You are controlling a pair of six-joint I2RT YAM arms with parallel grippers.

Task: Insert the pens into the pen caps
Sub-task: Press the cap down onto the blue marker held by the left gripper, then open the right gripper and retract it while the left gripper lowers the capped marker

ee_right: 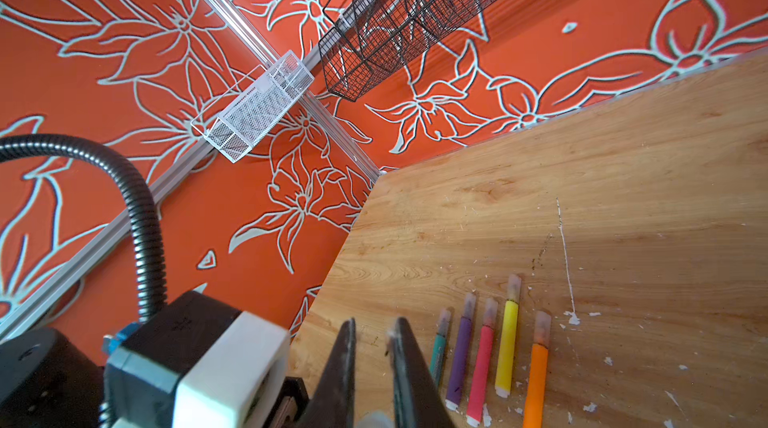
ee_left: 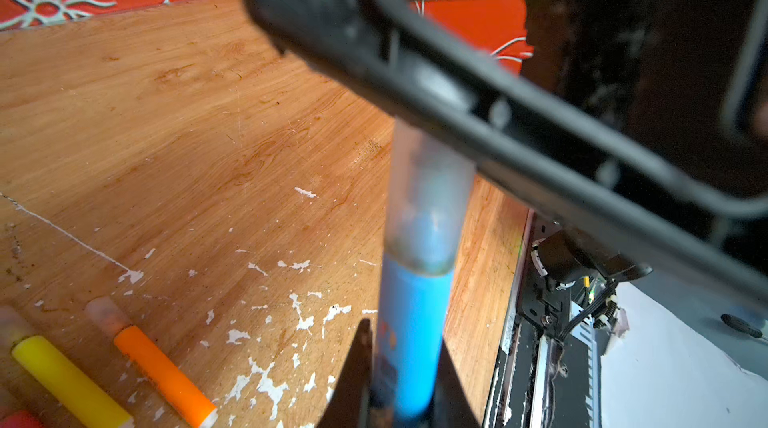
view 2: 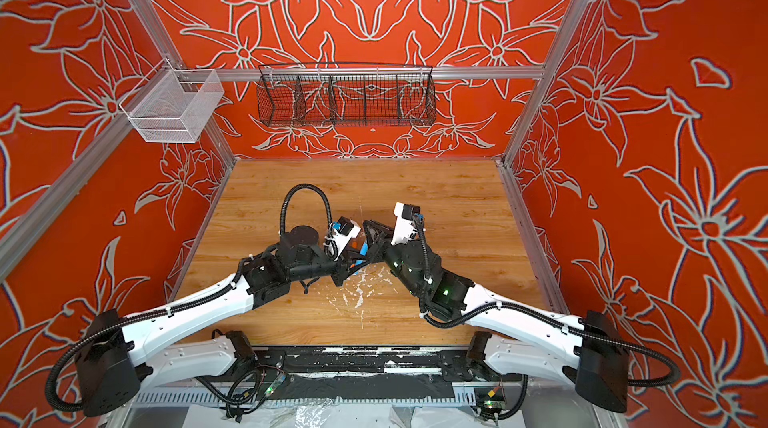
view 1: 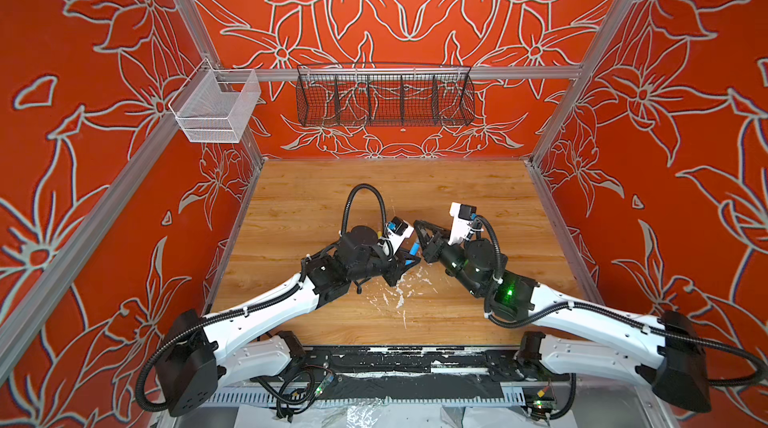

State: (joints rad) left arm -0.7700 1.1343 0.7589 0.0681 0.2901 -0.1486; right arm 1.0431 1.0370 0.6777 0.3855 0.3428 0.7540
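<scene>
My left gripper [ee_left: 405,347] is shut on the blue pen [ee_left: 415,330], which shows between the two grippers in both top views [view 1: 414,248] [view 2: 364,248]. A clear pen cap [ee_left: 428,205] sits over that pen's tip. The cap's far end is clamped low between the fingers of my right gripper [ee_right: 376,324], whose tips stand slightly apart. The grippers meet above the middle of the table [view 1: 457,197]. Five other pens lie side by side on the wood: green [ee_right: 438,353], purple [ee_right: 460,357], pink [ee_right: 481,363], yellow [ee_right: 508,347] and orange [ee_right: 536,380]. Each wears a clear cap.
White flecks of debris [view 1: 399,288] are scattered on the wood in front of the grippers. A black wire basket [view 1: 384,97] hangs on the back wall and a white mesh basket [view 1: 216,110] at the back left corner. A black rail [view 1: 395,357] runs along the table's front edge.
</scene>
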